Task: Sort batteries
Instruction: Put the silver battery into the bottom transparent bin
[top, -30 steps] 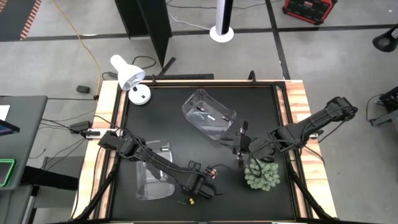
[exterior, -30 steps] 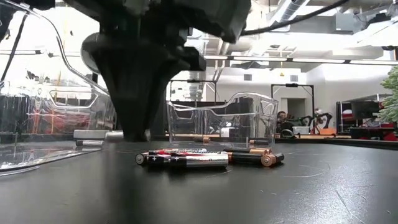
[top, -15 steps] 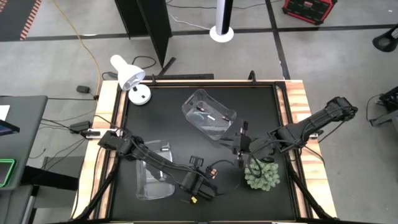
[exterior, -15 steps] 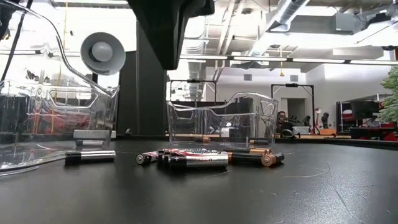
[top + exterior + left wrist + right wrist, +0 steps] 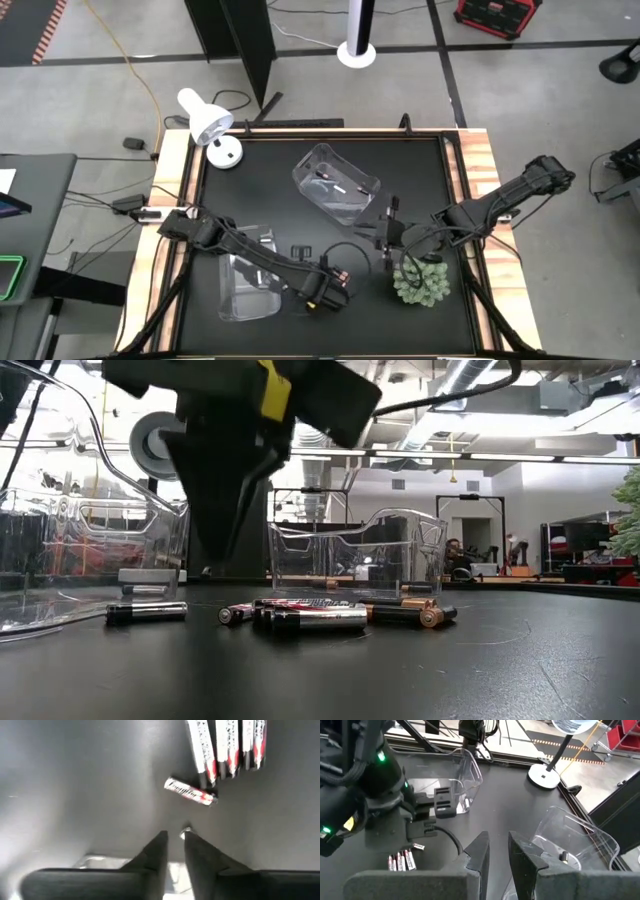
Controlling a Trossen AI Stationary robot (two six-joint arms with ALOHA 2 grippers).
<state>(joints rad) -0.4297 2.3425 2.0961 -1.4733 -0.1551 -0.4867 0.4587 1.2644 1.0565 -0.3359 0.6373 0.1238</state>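
On the black table (image 5: 300,190), near its front edge, the left gripper (image 5: 174,840) hovers over the batteries (image 5: 227,745), which lie just ahead of its fingertips; its jaws stand slightly apart, holding nothing. The batteries are slim silvery cylinders with red bands, one lying loose beside the row. The right gripper (image 5: 498,845) waits near the clear plastic bin (image 5: 336,183), slightly open and empty.

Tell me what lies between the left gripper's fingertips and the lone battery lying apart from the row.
In the left wrist view, a small shiny object on the black table separates the left gripper from the lone battery.
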